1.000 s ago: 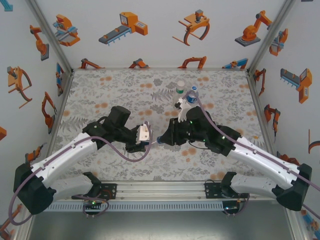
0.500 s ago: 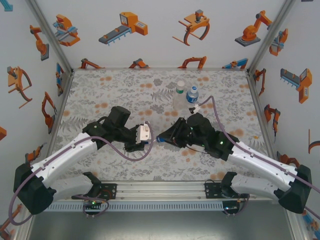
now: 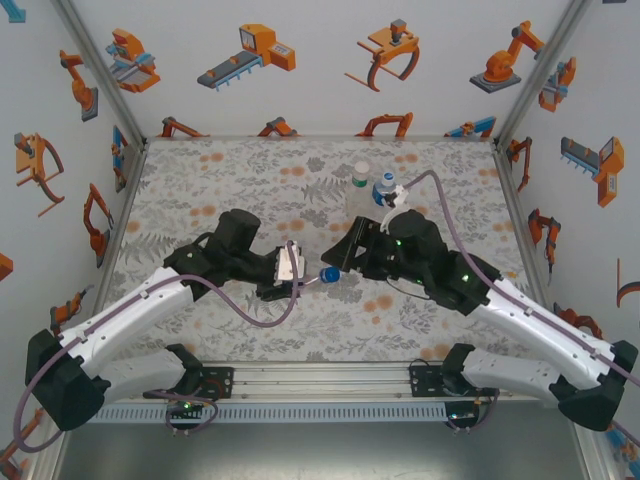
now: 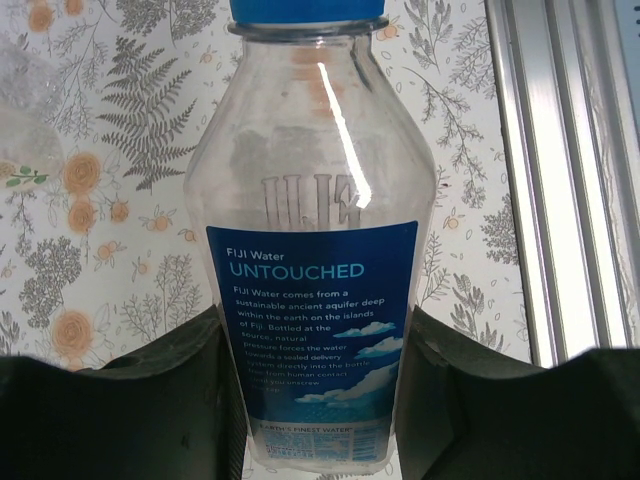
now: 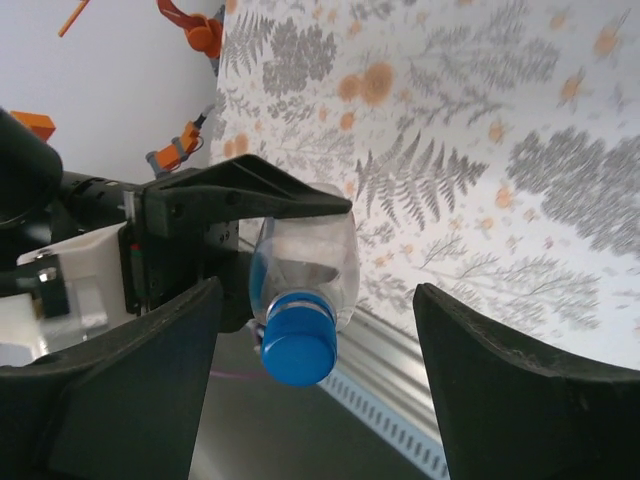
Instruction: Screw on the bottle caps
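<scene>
My left gripper (image 3: 297, 272) is shut on a slim clear bottle (image 4: 320, 190) with a blue label, held lying sideways above the table, neck toward the right arm. Its black fingers (image 4: 150, 400) press the label from both sides. A blue cap (image 3: 328, 274) sits on the bottle's neck; the cap (image 5: 297, 340) also shows end-on in the right wrist view, with the bottle (image 5: 310, 260) behind it. My right gripper (image 5: 315, 350) stands open, its jaws wide on either side of the cap and apart from it. From above, the right gripper (image 3: 340, 258) is just right of the cap.
Two more bottles stand upright at the back middle of the table: a wider one (image 3: 359, 188) with a white cap and green ring, and a slim blue-labelled one (image 3: 385, 190) close beside it. The aluminium rail (image 3: 320, 378) runs along the near edge.
My right gripper, earlier closed over the blue cap, has opened and drawn back slightly to the right. The left gripper keeps its hold on the bottle in the same place.
</scene>
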